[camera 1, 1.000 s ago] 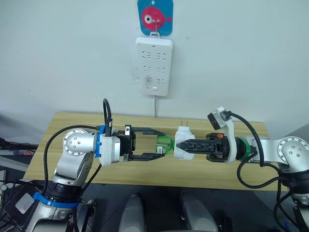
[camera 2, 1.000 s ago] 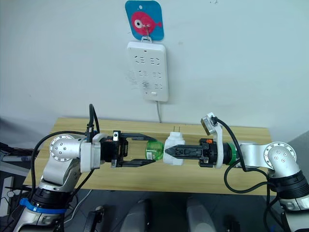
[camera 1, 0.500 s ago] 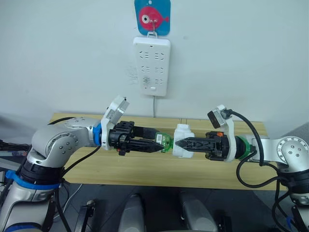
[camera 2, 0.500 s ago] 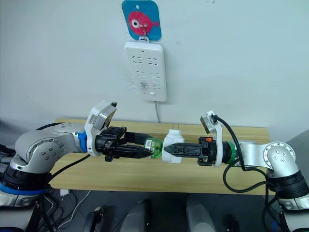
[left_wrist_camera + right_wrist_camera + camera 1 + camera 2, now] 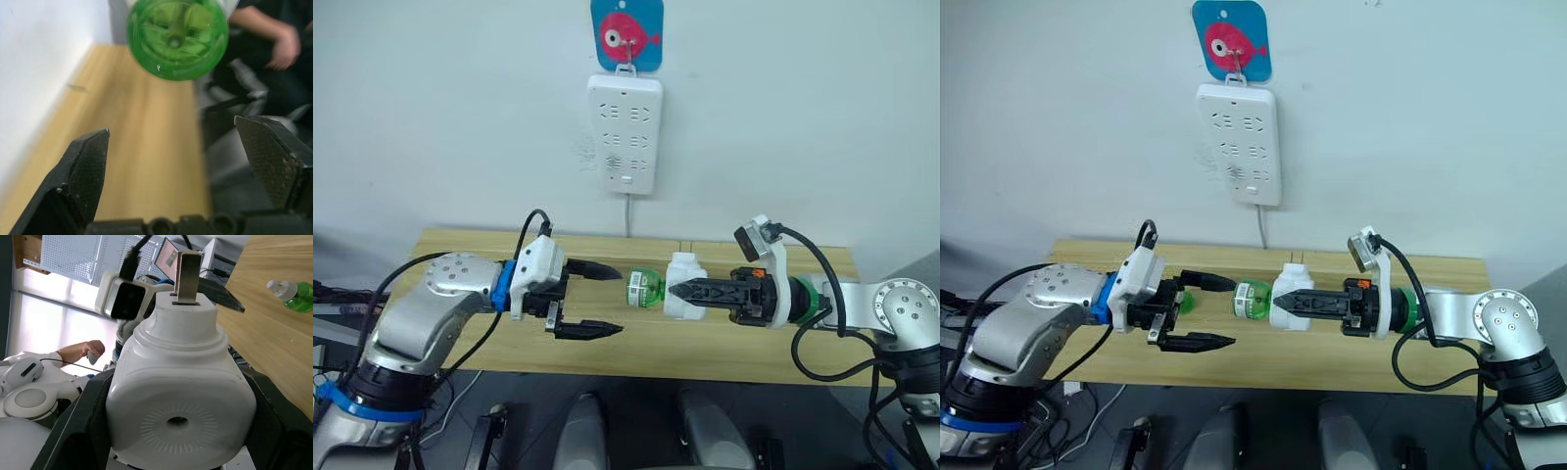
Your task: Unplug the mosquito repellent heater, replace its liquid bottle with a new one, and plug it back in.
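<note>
My right gripper [image 5: 674,290] is shut on the white mosquito repellent heater [image 5: 685,284], held in the air above the table with its prongs [image 5: 188,268] pointing at the wall. Its liquid bottle [image 5: 644,290], translucent green, sticks out of the heater's left side towards my left gripper [image 5: 613,300]. That gripper is open a short way to the left of the bottle, touching nothing. The left wrist view looks at the bottle's round base [image 5: 177,36] beyond the spread fingers [image 5: 83,171]. The new one [image 5: 289,288], green with a white cap, stands on the table.
A long white power strip [image 5: 625,135] hangs on the wall under a blue fish hook [image 5: 626,34], its cable running down behind the wooden table [image 5: 460,245]. A person's arm [image 5: 274,44] shows beyond the table's front edge.
My left gripper was shut on the green bottle; it has let go, opened, turned at the wrist and drawn back to the left. The bottle stays in the heater. The right arm holds still.
</note>
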Controlling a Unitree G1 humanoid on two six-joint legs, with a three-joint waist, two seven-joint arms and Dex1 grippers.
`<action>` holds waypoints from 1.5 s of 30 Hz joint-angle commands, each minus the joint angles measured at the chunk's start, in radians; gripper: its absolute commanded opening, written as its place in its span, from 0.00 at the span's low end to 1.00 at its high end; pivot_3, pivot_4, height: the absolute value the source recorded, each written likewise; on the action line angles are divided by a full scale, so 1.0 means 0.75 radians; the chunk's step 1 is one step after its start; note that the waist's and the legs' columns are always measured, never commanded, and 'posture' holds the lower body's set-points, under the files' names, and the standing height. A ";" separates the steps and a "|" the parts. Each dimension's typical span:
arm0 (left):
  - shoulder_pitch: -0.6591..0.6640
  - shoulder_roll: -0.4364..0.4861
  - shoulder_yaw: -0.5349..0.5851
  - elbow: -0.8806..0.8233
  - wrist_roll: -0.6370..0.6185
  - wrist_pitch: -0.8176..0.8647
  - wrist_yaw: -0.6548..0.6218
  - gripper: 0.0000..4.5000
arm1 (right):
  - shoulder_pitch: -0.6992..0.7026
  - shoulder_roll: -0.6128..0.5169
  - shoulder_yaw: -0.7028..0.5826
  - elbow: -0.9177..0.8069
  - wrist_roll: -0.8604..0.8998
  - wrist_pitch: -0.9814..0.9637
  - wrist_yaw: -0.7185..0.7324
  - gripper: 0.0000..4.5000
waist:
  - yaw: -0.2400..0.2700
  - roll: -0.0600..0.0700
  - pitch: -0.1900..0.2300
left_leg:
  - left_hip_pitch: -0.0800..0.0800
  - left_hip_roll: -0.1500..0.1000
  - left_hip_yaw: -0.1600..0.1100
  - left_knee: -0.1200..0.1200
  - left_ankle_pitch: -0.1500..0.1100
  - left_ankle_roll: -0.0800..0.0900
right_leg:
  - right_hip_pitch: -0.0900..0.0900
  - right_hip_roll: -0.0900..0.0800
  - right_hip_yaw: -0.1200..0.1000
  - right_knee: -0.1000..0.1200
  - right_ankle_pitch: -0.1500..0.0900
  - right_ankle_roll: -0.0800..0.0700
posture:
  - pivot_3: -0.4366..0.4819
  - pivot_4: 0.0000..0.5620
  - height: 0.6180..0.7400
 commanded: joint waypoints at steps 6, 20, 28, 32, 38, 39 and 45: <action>0.041 -0.150 0.065 -0.023 0.089 -0.565 -0.025 1.00 | -0.018 0.004 -0.035 -0.013 0.036 0.012 0.018 0.68 | -0.002 0.000 0.000 | 0.000 0.000 0.001 0.000 0.000 0.000 | 0.000 0.000 0.001 0.000 0.000 0.000 | 0.37 0.42 0.86; -0.014 -0.195 0.010 0.076 0.113 -0.717 -0.058 0.60 | -0.018 0.007 -0.037 -0.021 0.036 0.013 0.017 0.68 | -0.005 0.000 0.000 | 0.000 0.000 0.001 0.000 0.000 0.000 | 0.000 0.000 0.001 0.001 0.000 0.000 | 0.36 0.42 0.86; -0.043 -0.139 0.002 0.013 0.036 -0.476 -0.019 0.51 | -0.018 0.001 -0.041 -0.025 0.036 0.021 0.020 0.68 | -0.006 0.000 0.000 | 0.000 0.000 0.001 0.000 0.000 0.000 | 0.000 0.001 0.001 0.001 0.000 0.000 | 0.36 0.42 0.86; -0.165 0.101 -0.007 -0.075 -0.460 0.500 0.115 0.51 | -0.014 -0.015 -0.030 -0.042 0.036 0.035 0.031 0.68 | -0.008 -0.001 0.001 | 0.000 0.001 -0.004 0.000 0.000 0.000 | 0.000 0.002 -0.002 0.002 -0.001 0.002 | 0.37 0.41 0.86; -0.439 0.211 0.033 0.071 -0.904 1.204 0.130 0.51 | -0.007 -0.023 -0.015 -0.069 0.036 0.037 0.037 0.68 | -0.011 0.000 0.002 | 0.000 0.001 -0.005 0.000 0.000 0.000 | 0.000 0.004 -0.004 0.002 -0.004 0.006 | 0.37 0.41 0.86; -0.467 0.210 0.050 0.101 -0.961 1.282 0.148 0.51 | -0.007 -0.026 -0.013 -0.072 0.036 0.036 0.040 0.68 | -0.011 0.000 0.002 | 0.000 0.001 -0.005 0.000 0.000 0.000 | 0.000 0.004 -0.004 0.002 -0.004 0.006 | 0.37 0.41 0.86; -0.481 0.246 0.104 0.195 -1.052 1.509 0.181 0.51 | 0.002 -0.042 -0.008 -0.084 0.036 0.028 0.045 0.68 | -0.012 0.000 0.002 | 0.000 0.002 -0.006 -0.001 0.000 0.001 | 0.000 0.004 -0.004 0.002 -0.004 0.006 | 0.37 0.41 0.86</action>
